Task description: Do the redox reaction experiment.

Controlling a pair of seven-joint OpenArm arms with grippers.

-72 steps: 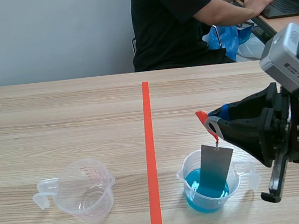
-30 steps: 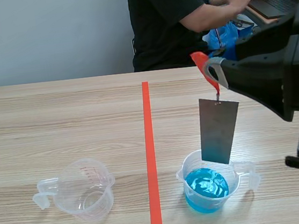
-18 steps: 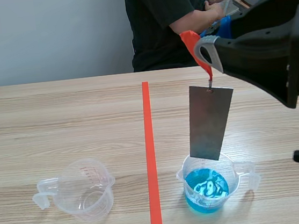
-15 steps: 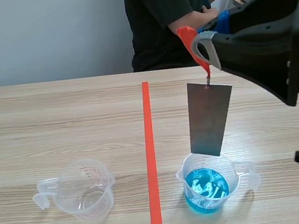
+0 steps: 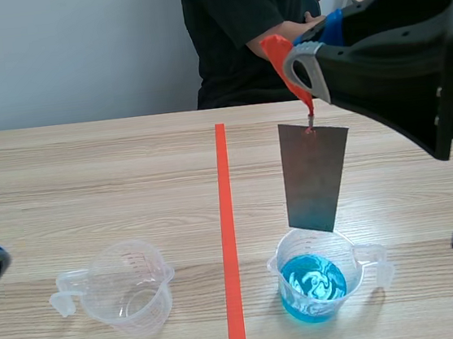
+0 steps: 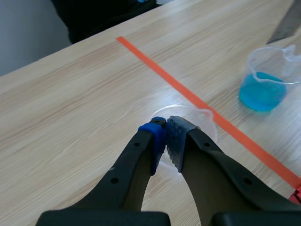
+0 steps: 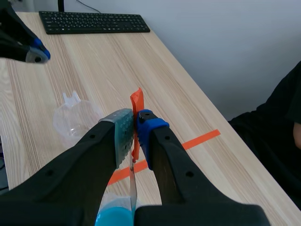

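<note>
The right fingers (image 7: 123,135) are closed on an orange tab (image 7: 137,101). A metal plate (image 5: 316,176) hangs below them, over the cup of blue liquid (image 5: 277,272) and out of the liquid. The left fingers (image 6: 176,136) are closed on nothing, and an empty cup (image 6: 203,114) stands just ahead of them on the bench (image 5: 88,177).

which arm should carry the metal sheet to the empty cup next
Right, probably: the right tool is shut on the red tab, the metal sheet hanging above the blue cup. The left tool is shut, empty, near the empty cup.
</note>
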